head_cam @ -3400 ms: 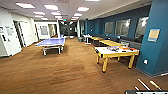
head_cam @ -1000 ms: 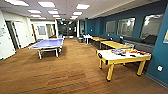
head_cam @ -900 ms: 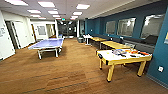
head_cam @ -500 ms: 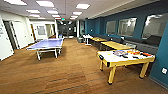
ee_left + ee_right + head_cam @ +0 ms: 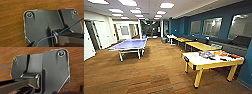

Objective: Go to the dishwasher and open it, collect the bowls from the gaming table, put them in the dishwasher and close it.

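Note:
I stand in a large games room with a brown wooden floor (image 5: 149,72). The dishwasher is out of view. Close on the right is a table with yellow legs and a white top (image 5: 194,59); it carries several small coloured items (image 5: 220,55) too blurred to tell whether any are bowls. Both wrist views look down on the wooden floor (image 5: 11,25) (image 5: 77,65) past the robot's own dark plate.
A blue table-tennis table (image 5: 130,44) stands left of centre. A row of yellow tables (image 5: 200,45) and dark seating (image 5: 231,46) runs along the blue right wall with windows. White doors (image 5: 89,42) line the left wall. A wide strip of floor leads to the far corridor (image 5: 150,30).
The camera has driven forward: the white-topped yellow table has grown larger and nearer on the right, and the table-tennis table has slid a little left.

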You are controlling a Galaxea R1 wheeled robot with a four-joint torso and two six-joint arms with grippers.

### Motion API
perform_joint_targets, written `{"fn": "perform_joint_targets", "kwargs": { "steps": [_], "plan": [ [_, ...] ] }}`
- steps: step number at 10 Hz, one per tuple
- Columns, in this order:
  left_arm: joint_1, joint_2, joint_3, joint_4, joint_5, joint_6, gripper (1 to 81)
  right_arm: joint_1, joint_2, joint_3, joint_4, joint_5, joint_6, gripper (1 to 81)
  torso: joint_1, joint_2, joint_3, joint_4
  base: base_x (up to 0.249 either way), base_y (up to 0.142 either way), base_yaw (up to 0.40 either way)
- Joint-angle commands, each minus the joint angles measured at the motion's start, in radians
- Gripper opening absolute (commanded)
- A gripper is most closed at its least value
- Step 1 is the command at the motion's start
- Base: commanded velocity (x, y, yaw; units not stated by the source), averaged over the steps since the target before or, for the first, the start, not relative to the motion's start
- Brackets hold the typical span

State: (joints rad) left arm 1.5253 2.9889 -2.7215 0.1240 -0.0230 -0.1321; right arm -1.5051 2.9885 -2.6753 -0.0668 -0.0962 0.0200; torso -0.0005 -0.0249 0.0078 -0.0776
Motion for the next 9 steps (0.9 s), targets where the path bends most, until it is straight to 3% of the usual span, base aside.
{"fn": "perform_joint_targets", "kwargs": {
  "steps": [1, 9],
  "plan": [
    [-0.055, -0.008, -0.001, -0.003, 0.051, 0.000, 81.1, 0.058, 0.002, 0.000, 0.001, -0.053, 0.001, 81.1, 0.001, 0.000, 0.000, 0.000, 0.254, 0.000, 0.000],
    [-0.055, -0.008, -0.001, -0.001, 0.051, 0.000, 81.1, 0.062, 0.005, 0.000, 0.002, -0.051, 0.001, 81.1, 0.001, 0.000, 0.000, 0.000, 0.251, 0.000, 0.000]
  ]
}}
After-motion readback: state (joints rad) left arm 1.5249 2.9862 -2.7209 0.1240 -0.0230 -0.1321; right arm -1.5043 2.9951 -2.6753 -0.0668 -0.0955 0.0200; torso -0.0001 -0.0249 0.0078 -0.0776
